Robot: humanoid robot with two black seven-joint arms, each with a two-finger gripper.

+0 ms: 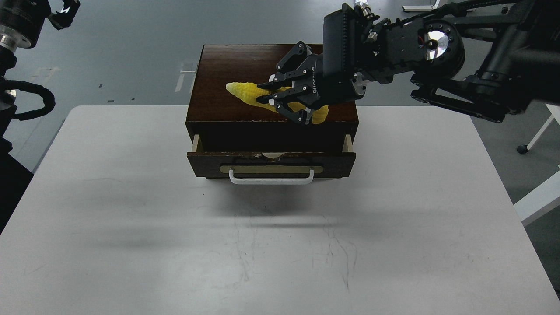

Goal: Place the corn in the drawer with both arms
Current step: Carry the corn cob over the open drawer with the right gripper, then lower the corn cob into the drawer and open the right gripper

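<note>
At the frame's upper centre, the bright yellow ribbed corn cob (249,94) over the dark brown wooden box (218,74) is between the right gripper's (273,94) jaws, but whether it's clamped or lifted can't be told; getting it into the slightly opened drawer (271,164) is judged next.

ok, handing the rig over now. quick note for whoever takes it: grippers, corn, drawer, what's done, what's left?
Right gripper: fingers around the corn over the brown box; can't tell if it's clamped or the corn is lifted.
Left gripper: top-left corner, away from the work, state unreadable.
Drawer: pulled partly open, white handle facing the robot, inside dark, nothing visible in it.
Done: drawer opened, right arm at the corn.
Left: get the corn into the drawer, probably close it.
</note>
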